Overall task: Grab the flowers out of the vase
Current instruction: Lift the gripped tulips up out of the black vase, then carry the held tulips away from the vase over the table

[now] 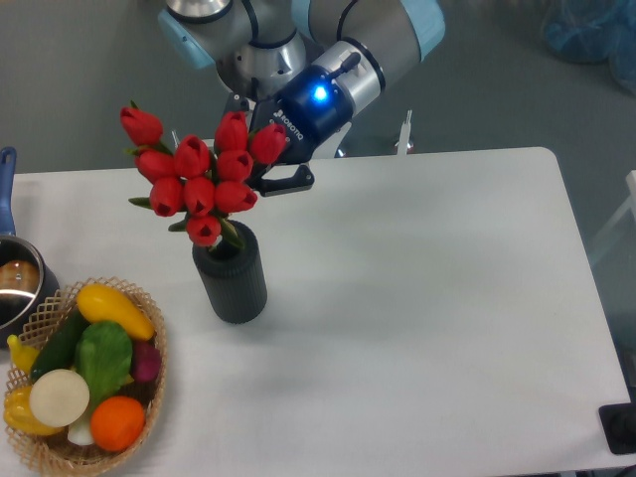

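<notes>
The flowers (199, 179), a bunch of red tulip buds with green stems, stand in the vase (232, 278), a dark ribbed cylinder left of the table's middle. The bunch leans a little to the left above the vase mouth. My gripper (281, 179) reaches in from the back, at the upper right side of the bunch, level with the buds. One black finger (294, 182) shows just right of the buds; the other is hidden behind them. I cannot tell whether the jaws hold any stem or bud.
A wicker basket (149, 397) of colourful fruit and vegetables sits at the front left corner. A metal pot (15, 288) with a blue handle is at the left edge. A black object (621, 427) sits at the front right corner.
</notes>
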